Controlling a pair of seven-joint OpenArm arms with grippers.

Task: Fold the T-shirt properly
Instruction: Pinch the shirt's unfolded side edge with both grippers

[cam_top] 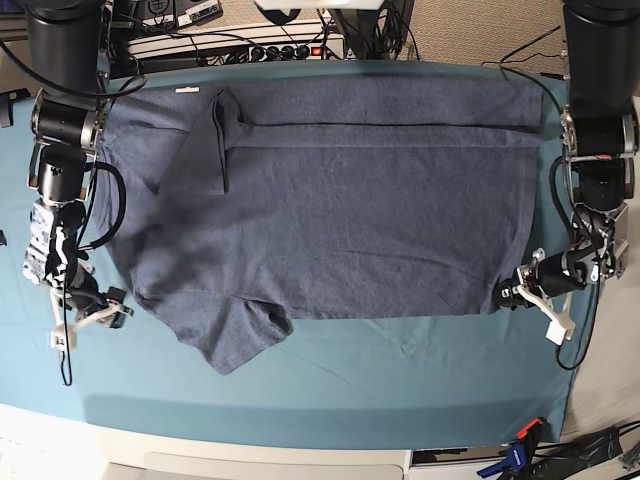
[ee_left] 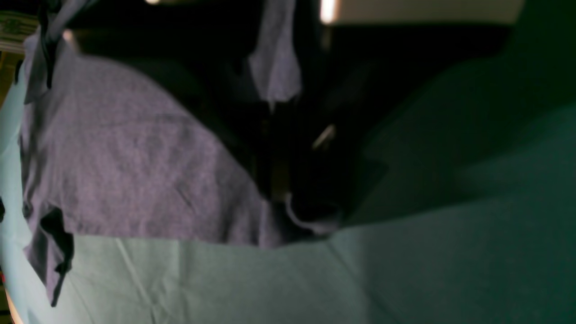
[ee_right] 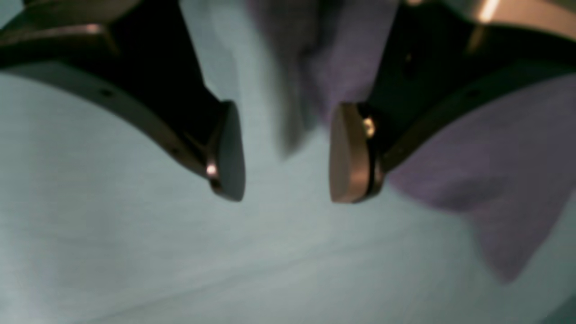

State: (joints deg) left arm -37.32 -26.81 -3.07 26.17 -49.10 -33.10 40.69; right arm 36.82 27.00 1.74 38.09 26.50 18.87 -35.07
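Lying spread across the teal tablecloth (cam_top: 330, 370) on the counter (cam_top: 60, 450): the T-shirt (cam_top: 350, 220), slate-blue, far edge folded over into a band along the top, one sleeve flopping toward the near-left corner. Standing apart at the shirt's left edge in the base view, right pincer (ee_right: 285, 153), pads (ee_right: 344, 153) wide of each other, gripping nothing, blurred cloth hanging just behind the gap. Sitting pressed together at the opposite edge, left pincer (cam_top: 535, 285), beside the hem; not telling whether any fabric is pinched there.
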